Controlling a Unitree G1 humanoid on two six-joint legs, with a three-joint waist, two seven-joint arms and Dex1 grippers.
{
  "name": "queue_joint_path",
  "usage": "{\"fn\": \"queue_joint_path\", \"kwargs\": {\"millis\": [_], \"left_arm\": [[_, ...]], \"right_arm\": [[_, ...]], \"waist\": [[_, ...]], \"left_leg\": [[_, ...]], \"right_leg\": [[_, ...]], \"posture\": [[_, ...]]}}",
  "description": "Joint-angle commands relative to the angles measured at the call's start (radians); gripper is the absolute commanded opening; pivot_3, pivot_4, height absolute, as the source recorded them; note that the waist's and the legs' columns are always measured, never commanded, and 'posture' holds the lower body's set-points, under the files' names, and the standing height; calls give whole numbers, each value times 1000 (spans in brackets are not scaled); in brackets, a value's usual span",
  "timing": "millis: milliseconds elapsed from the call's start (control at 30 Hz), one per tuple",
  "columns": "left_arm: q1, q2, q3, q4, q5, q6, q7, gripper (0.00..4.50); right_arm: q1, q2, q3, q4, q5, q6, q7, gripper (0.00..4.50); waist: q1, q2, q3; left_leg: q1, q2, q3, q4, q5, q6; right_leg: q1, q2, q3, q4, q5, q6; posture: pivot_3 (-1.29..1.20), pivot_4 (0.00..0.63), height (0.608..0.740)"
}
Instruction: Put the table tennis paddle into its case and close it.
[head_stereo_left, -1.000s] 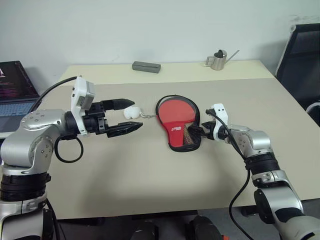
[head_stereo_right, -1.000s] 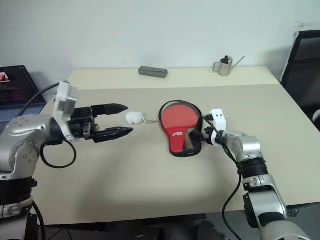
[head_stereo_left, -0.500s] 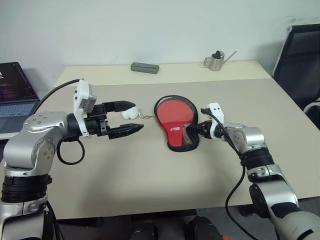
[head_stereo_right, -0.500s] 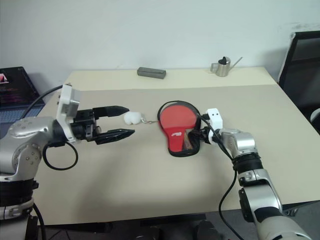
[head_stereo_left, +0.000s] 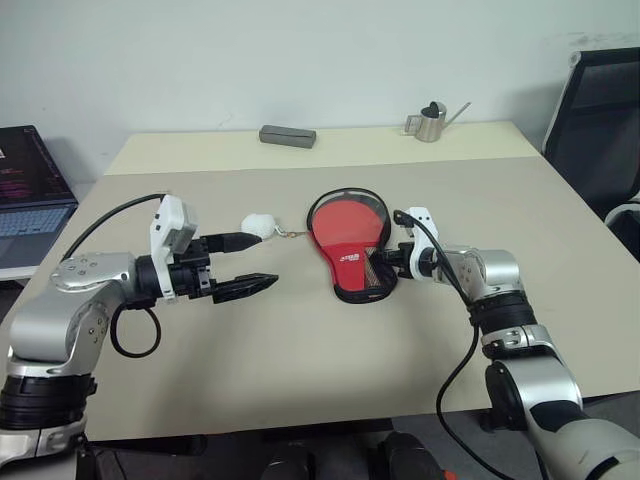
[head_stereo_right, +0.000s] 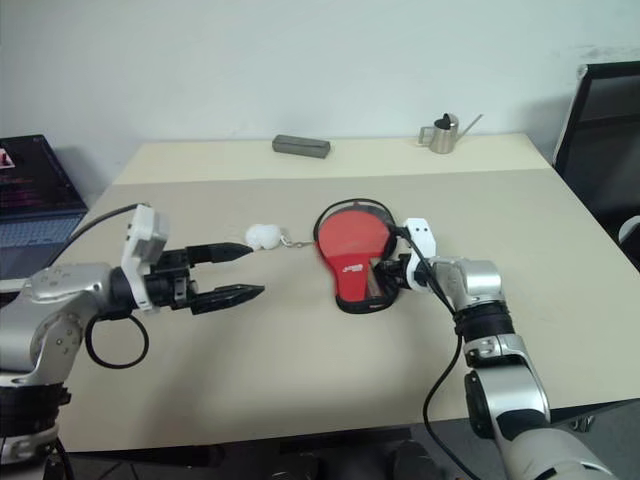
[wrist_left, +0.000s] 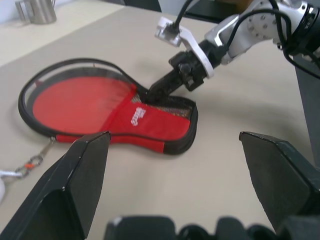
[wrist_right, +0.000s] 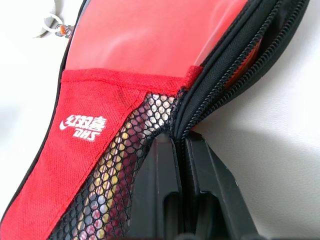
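The case (head_stereo_left: 348, 238) lies flat at the table's middle, red side up, with white lettering and a black mesh pocket (wrist_right: 115, 170). Its zipper gapes along the right side. The table tennis paddle is inside: pale wood shows through the mesh, and a red sliver (wrist_right: 248, 56) shows in the zipper gap. My right gripper (head_stereo_left: 385, 262) is shut on the case's black zipper edge (wrist_right: 200, 107) by the pocket. A white pompom (head_stereo_left: 257, 225) hangs off the case's left side on a short chain. My left gripper (head_stereo_left: 258, 261) hovers open just left of the pompom, holding nothing.
A grey rectangular box (head_stereo_left: 288, 136) and a small metal watering can (head_stereo_left: 430, 122) stand along the table's far edge. A laptop (head_stereo_left: 25, 195) sits off to the left. A black chair (head_stereo_left: 600, 120) stands at the right.
My right gripper has closed onto the case's zipper edge. My left gripper has sunk lower, staying open.
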Motion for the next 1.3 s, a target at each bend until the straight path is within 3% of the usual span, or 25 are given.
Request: {"fn": "queue_joint_path", "kwargs": {"millis": [33,367,767,900,1100,1300], "left_arm": [[8,22,28,-34,-4,-19,-1,4500],[48,14,19,-103,-42,14,5,4500],[76,4,-45,-192,-93,63,-14,4500],[109,21,-87,-244,-116,82,-53,4500],[89,41,-116,-244,-116,85,-101,4500],[68,37,-143,-240,-114,87,-126,4500]], "right_arm": [[-13,4,-31,-47,27,69,-25,18],[57,-31,-120,-282,101,320,-89,18],[203,4,-247,-609,164,623,-169,18],[268,6,-271,-695,213,645,-202,18],[352,-4,-280,-782,333,645,-270,18],[520,-19,-278,-904,573,645,-411,18]], "waist": [[2,0,0],[7,0,0],[8,0,0],[9,0,0],[9,1,0],[13,1,0]], "left_leg": [[0,0,0,0,0,0],[-6,0,-1,-1,0,0],[-6,0,-1,-1,0,0],[-6,0,-1,-1,0,0],[-6,0,-1,-1,0,0],[-6,0,-2,-1,0,0]], "right_leg": [[0,0,0,0,0,0],[-4,0,0,-2,0,0],[-4,0,-1,-2,0,0],[-4,0,-1,-2,0,0],[-3,0,-1,-2,0,0],[-2,0,-2,-4,-1,0]], "posture": [[0,150,740],[0,150,740],[0,150,740],[0,150,740],[0,150,740],[0,150,740]]}}
